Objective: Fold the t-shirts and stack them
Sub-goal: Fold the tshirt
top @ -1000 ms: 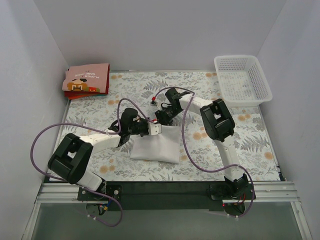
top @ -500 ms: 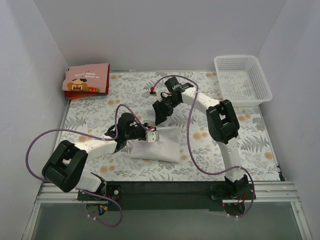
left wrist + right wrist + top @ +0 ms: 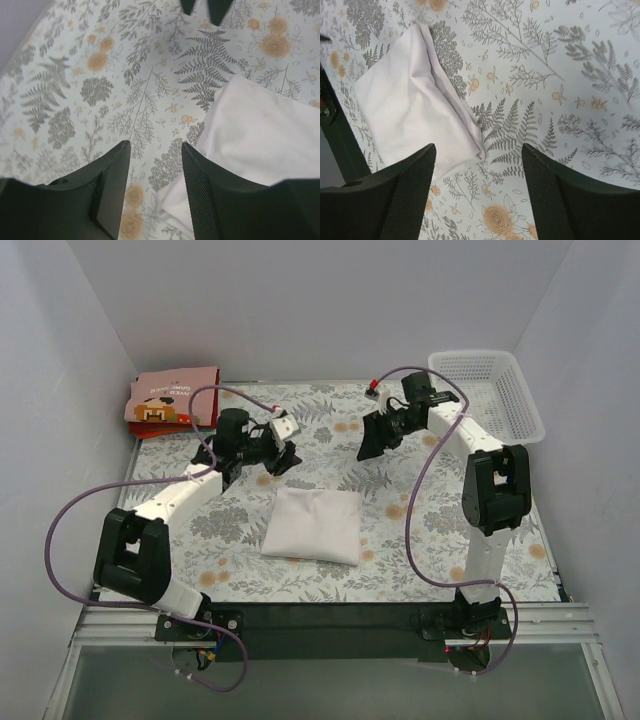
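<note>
The white t-shirt [image 3: 315, 523] lay folded into a plump rectangle near the middle of the flowered table [image 3: 450, 530], touched by neither arm. The left gripper [image 3: 280, 445] hung above the cloth's far left side, jaws parted with nothing between them. The right gripper [image 3: 375, 440] hovered beyond the far right side, jaws spread wider and likewise empty. The pile of folded shirts [image 3: 175, 400] – pink print on top, red beneath – sat in the far left corner, well apart from the white one, and the basket [image 3: 485, 400] stood in the far right corner.

The fold itself looked finished, so the step in hand was probably straightening the cloth's far edge with a brief pinch of both grippers, before carrying the rectangle to the pile. The right wrist view showed stacked layers along one long edge, so a clean lift called for fingers sliding under every layer, not pinching only the top sheet. Taking opposite ends with both arms and raising them level would likely keep the fold from sagging open – a one-sided grab risked it unrolling. It then had to land squarely on the pink shirt.
</note>
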`<action>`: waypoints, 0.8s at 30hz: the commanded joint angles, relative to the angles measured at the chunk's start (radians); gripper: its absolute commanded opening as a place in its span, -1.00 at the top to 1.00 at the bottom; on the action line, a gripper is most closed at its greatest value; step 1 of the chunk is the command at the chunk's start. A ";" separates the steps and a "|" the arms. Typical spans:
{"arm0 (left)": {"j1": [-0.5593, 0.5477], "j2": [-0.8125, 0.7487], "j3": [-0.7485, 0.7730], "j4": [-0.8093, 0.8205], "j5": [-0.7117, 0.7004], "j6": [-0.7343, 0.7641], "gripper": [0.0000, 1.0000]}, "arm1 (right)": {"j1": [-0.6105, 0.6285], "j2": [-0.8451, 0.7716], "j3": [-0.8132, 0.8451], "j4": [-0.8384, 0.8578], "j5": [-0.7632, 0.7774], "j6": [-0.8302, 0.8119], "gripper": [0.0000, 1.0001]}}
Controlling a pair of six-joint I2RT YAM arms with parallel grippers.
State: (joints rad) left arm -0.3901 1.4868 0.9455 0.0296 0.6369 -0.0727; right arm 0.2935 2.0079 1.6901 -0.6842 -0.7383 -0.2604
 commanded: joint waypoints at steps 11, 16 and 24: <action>0.181 0.211 0.101 -0.396 0.061 -0.495 0.16 | 0.032 0.000 -0.237 0.051 -0.064 0.049 -0.21; 0.186 0.247 0.099 -0.361 0.020 -0.547 0.22 | 0.036 0.031 -0.257 0.074 -0.044 0.062 -0.16; 0.186 0.308 0.118 -0.352 -0.080 -0.572 0.28 | 0.049 0.043 -0.270 0.080 -0.073 0.072 -0.09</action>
State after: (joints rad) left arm -0.2111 1.7798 1.0393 -0.3279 0.6067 -0.6243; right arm 0.3344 2.0472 1.4258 -0.6209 -0.7822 -0.1974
